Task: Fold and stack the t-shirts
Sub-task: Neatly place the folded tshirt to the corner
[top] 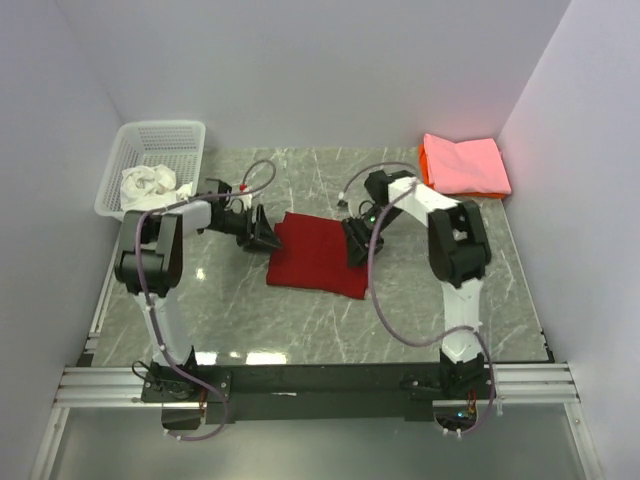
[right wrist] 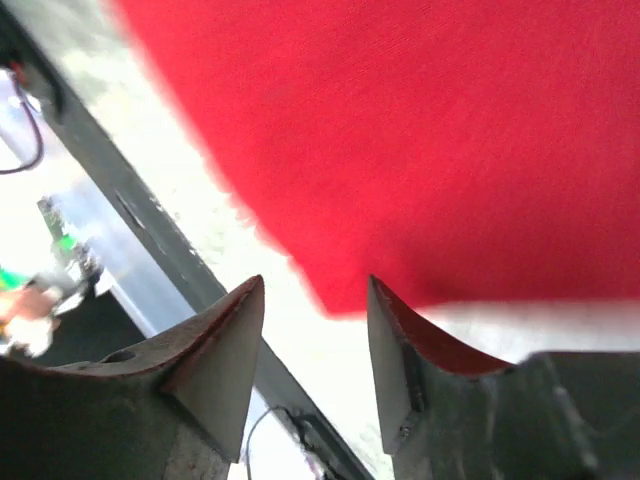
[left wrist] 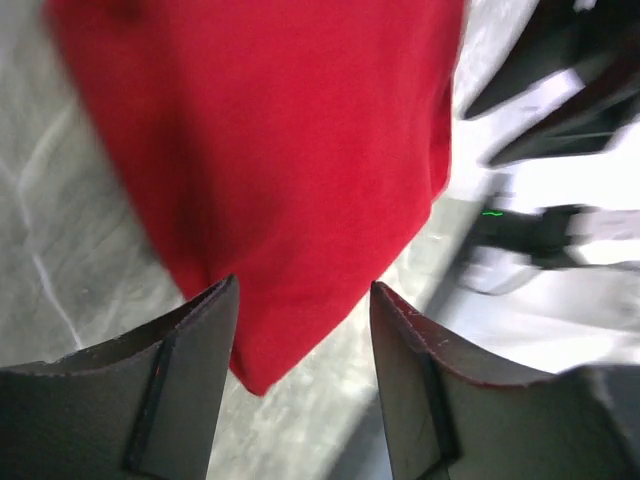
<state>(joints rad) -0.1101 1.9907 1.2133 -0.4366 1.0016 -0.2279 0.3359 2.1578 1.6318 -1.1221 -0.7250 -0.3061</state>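
Observation:
A deep red t-shirt [top: 318, 255] lies folded into a rectangle on the marble table [top: 300, 320]. My left gripper [top: 262, 233] is low at its left edge, jaws open. In the left wrist view a corner of the red cloth [left wrist: 290, 150] reaches between the spread fingers of that gripper [left wrist: 305, 283] without being pinched. My right gripper [top: 357, 243] is at the shirt's right edge, also open. Its wrist view shows a corner of the red shirt [right wrist: 420, 130] just ahead of the parted gripper [right wrist: 316, 280]. A folded pink t-shirt [top: 465, 163] lies on an orange one [top: 424, 163] at the back right.
A white lattice basket [top: 160, 135] stands at the back left with a crumpled white t-shirt [top: 150, 183] inside. White walls close in the table on three sides. The right arm [left wrist: 560, 230] appears blurred in the left wrist view.

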